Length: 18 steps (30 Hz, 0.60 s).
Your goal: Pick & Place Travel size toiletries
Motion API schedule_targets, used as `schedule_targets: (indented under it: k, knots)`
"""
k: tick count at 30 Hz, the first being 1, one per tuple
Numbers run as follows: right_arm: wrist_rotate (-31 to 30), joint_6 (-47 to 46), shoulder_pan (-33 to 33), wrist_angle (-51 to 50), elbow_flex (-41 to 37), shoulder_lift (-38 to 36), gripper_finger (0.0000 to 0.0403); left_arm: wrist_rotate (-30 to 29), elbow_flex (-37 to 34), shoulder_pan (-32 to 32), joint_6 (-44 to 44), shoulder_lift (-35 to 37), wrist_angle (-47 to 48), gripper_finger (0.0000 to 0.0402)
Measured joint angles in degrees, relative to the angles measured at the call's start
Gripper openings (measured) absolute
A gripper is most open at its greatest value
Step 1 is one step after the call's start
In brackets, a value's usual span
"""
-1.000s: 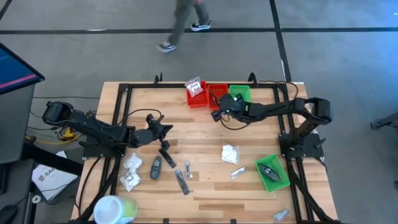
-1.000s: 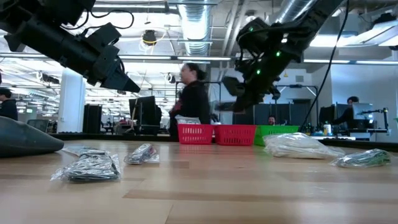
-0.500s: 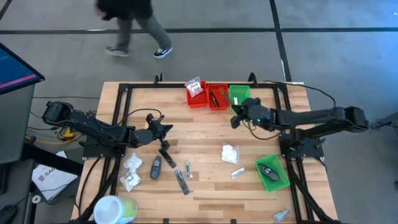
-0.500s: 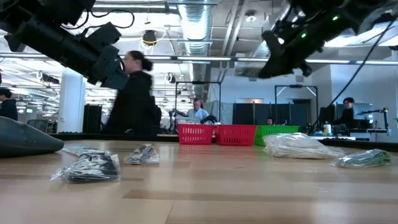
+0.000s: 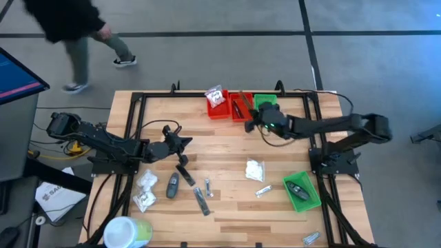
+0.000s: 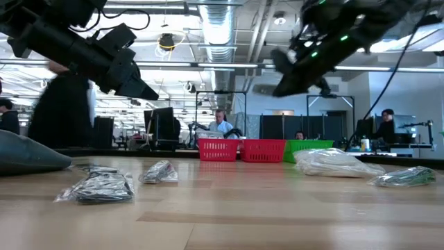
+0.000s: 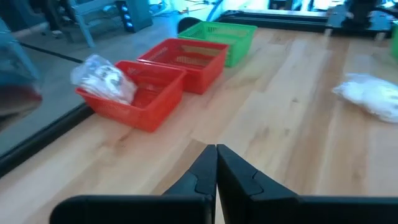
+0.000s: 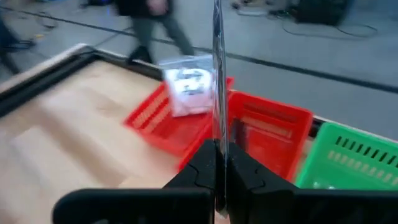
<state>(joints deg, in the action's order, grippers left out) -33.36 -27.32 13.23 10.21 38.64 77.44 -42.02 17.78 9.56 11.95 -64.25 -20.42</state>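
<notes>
My right gripper hovers over the far-edge bins, by the middle red bin, shut on a slim dark stick. My left gripper hangs shut and empty above the table's left centre. Several toiletries lie flat on the wood. On the left are clear packets, a dark oval and dark sticks. Right of centre are a white packet and a silvery sachet. Another white packet sits in the left red bin. My right gripper pinches the slim stick's lower end between its two fingers. The stick runs on straight past the fingertips, in line with them, and is lifted clear of the bins and the table.
A green bin stands beside the two red ones at the far edge. Another green bin, holding a dark item, lies near the right front. A big white-and-green tub lies at the front left corner. A person walks beyond the far edge.
My right gripper has risen from low over the middle red bin, swung toward the table's right edge and come part of the way back, still shut. The person beyond the table has walked from behind the bins toward the left.
</notes>
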Motion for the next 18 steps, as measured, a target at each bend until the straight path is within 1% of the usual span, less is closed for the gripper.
schedule_targets:
  k: [5, 8, 10, 14, 16, 18]
  knots:
    - [0.6, 0.1, 5.6, -8.9, 7.9, 9.0, 0.0003, 3.1, 0.0, 0.0, 0.4, 0.0, 0.0, 0.0002]
    - [2.1, 1.2, 6.4, -11.9, 11.7, 13.9, 0.0004, 3.5, 0.1, 0.3, 0.8, -1.0, -0.2, 0.0002]
    - [1.6, 2.2, 6.3, -12.4, 13.1, 16.1, 0.0003, 3.5, 0.1, 0.7, 2.0, -2.1, -0.2, 0.0002]
    - [0.9, 3.6, 6.3, -12.4, 14.0, 16.2, 0.0004, 3.5, 0.1, 1.4, 3.4, -5.4, 0.0, 0.0002]
    - [0.8, 5.0, 5.9, -13.1, 14.0, 14.6, 0.0004, 3.4, 0.1, 1.2, 3.4, -6.5, -0.2, 0.0002]
    - [1.9, 7.4, 5.5, -12.8, 14.0, 12.3, 0.0004, 2.9, 0.1, 0.5, 3.3, -7.0, -1.1, 0.0002]
